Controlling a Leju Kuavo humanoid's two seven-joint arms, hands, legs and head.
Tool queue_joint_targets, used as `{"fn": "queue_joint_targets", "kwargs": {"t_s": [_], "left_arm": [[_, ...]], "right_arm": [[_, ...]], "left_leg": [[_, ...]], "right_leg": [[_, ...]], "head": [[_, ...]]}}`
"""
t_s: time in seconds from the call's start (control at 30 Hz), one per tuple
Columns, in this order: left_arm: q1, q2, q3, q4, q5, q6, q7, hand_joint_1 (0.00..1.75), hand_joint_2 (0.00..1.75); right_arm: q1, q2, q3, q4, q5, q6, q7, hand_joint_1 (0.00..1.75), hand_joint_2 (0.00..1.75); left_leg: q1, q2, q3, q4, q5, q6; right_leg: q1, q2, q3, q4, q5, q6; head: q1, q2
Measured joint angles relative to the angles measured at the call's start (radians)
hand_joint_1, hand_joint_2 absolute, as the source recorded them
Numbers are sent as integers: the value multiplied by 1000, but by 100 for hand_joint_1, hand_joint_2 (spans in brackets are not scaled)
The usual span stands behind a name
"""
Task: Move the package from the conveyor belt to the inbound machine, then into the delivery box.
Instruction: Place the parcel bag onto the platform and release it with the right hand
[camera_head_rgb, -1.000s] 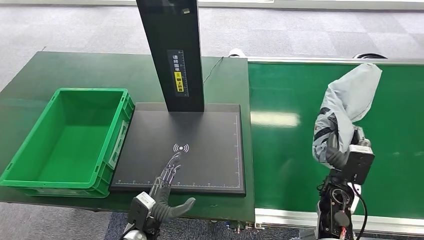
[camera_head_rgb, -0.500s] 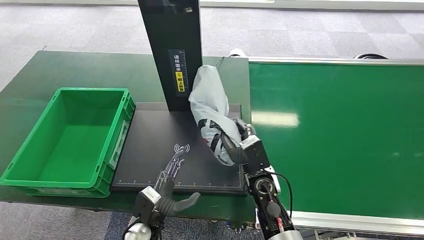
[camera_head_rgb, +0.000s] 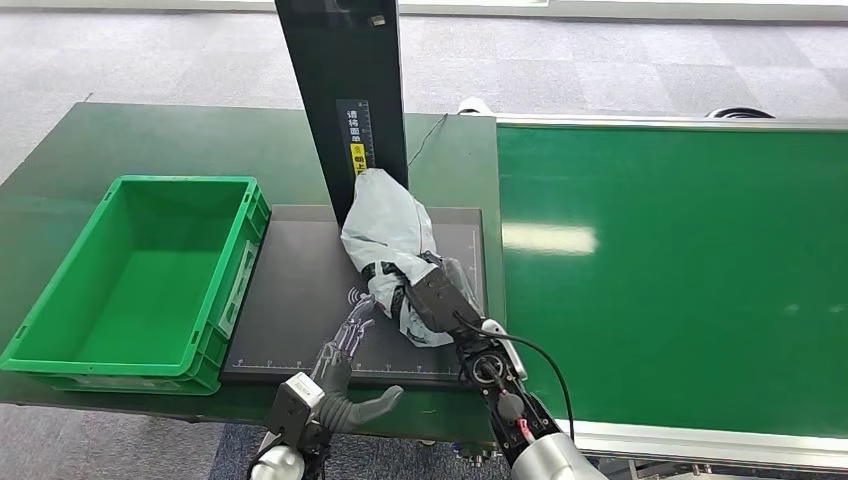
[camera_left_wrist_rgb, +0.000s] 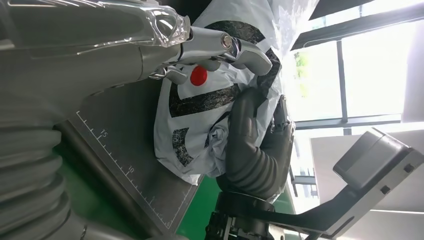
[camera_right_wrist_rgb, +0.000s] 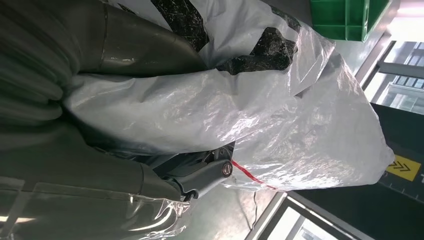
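The package (camera_head_rgb: 388, 232) is a grey plastic mailer bag with black markings. It lies over the black pad of the inbound machine (camera_head_rgb: 290, 290), its far end against the machine's black post (camera_head_rgb: 345, 90). My right hand (camera_head_rgb: 438, 296) grips the bag's near end, which is also in the right wrist view (camera_right_wrist_rgb: 260, 115). In the left wrist view the bag (camera_left_wrist_rgb: 200, 105) shows a red dot, with the right hand's thumb wrapped round it. My left hand (camera_head_rgb: 335, 365) hovers above the pad's front edge, fingers spread, touching the bag's side and holding nothing.
The green delivery box (camera_head_rgb: 140, 280) stands empty on the dark green table (camera_head_rgb: 150, 140), left of the pad. The green conveyor belt (camera_head_rgb: 680, 260) runs along the right side, bare. Grey carpet lies beyond the table.
My right hand has carried the package from above the conveyor belt leftward and lowered it onto the machine's pad. The left hand has barely moved.
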Motion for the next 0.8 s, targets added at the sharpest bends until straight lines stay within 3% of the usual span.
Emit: {"fn": "queue_joint_targets", "kwargs": {"t_s": [0.1, 0.23, 0.33, 0.43, 0.6, 0.7, 0.8], "left_arm": [[0, 1, 0, 0, 0, 0, 0, 0, 175], [-1, 1, -1, 1, 2, 0, 4, 0, 175], [-2, 1, -2, 6, 5, 0, 6, 0, 175], [-3, 1, -3, 10, 10, 0, 7, 0, 175], [-17, 5, -6, 39, 21, 1, -8, 0, 175], [-27, 8, -7, 57, 24, 2, -19, 0, 175], [-32, 9, -7, 68, 24, 3, -20, 0, 175]], "right_arm": [[-5, 0, 2, 11, 0, -1, 0, 175, 175], [-11, 0, 6, 24, 13, -2, 21, 2, 175], [-13, -2, 7, 35, 16, -16, 30, 0, 175], [-7, -6, -6, 36, -47, 3, -31, 0, 175], [46, -14, -88, -18, -341, 326, -205, 0, 175], [85, -18, -134, -61, -475, 478, -222, 0, 175], [108, -19, -164, -85, -533, 538, -214, 0, 175]], "left_leg": [[0, 0, 0, 0, 0, 0], [0, 0, 0, 0, 0, 0], [0, 0, 1, 0, 0, 0], [0, 0, 1, 0, 0, 0], [0, 0, 0, 0, 0, 0], [0, 0, 0, 0, 0, 0], [0, 0, -1, 0, 0, 0]], "right_leg": [[0, 0, 0, 0, 0, 0], [0, 0, 0, 0, 0, 0], [0, 0, 0, 0, 0, 0], [0, 0, 0, 0, 0, 0], [0, 0, 0, 0, 0, 0], [0, 0, -1, 0, 0, 0], [0, 0, -1, 0, 0, 0]], "head": [[0, 0], [0, 0], [0, 0], [0, 0], [0, 0], [0, 0], [0, 0]]}}
